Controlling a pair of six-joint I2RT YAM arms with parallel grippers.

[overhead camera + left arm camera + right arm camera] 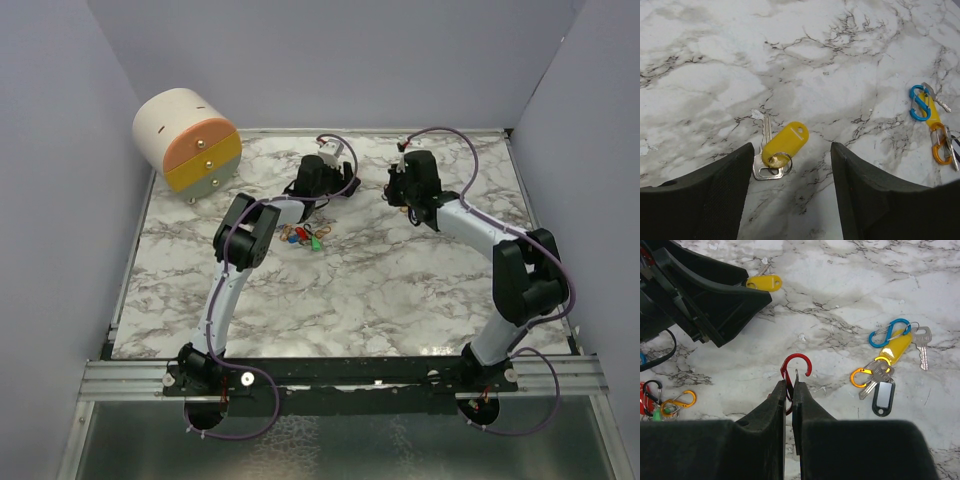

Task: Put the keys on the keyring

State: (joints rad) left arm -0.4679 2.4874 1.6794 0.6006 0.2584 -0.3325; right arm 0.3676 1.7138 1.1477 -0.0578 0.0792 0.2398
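Yellow key between left tool jaws

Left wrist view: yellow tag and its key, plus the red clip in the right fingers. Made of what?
Yellow tag: looks like moulded plastic, smooth and slightly glossy; even opaque colour, rounded edges. Key: metal, silvery with bright glints along the blade. Red clip: thin bent wire form with a sheen, probably coated or anodised metal, though plastic cannot be ruled out.
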